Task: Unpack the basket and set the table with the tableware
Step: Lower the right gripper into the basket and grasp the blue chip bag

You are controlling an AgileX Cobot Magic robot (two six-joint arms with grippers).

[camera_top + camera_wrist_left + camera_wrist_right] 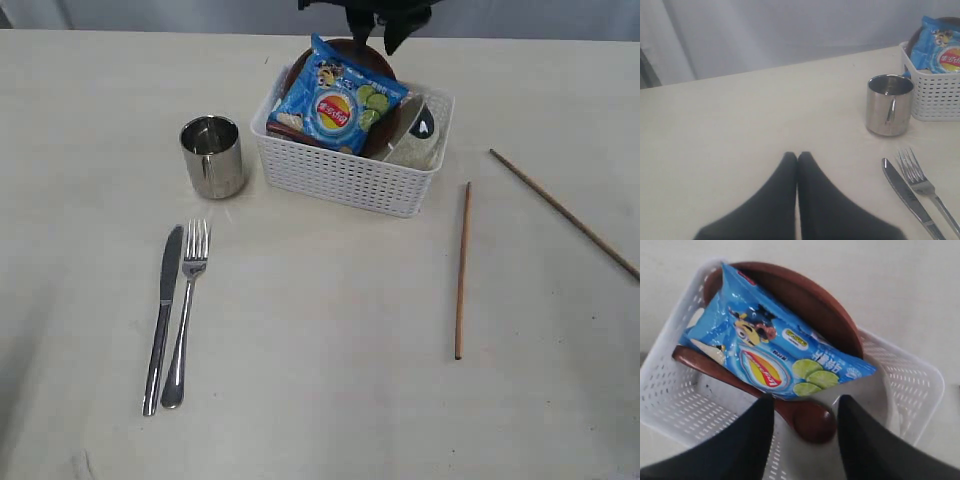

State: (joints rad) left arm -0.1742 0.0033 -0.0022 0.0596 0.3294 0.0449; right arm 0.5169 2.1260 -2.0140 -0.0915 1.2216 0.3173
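Basket (675, 405) under right gripper (805, 401) (jaws apart); left gripper (797, 156) pinched together above table (740, 110)

One each — white lattice plastic basket (345, 175), steel cup (212, 157), steel knife (163, 318), steel fork (186, 310), blue crisp packet (338, 95), reddish-brown round plate (815, 305), reddish-brown wooden spoon (812, 420), cream bowl (428, 150) — and two long wooden chopsticks (462, 270).

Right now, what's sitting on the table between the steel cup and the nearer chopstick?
The white basket stands between the steel cup and the nearer chopstick, with the blue crisp packet in it. The exterior view shows this.
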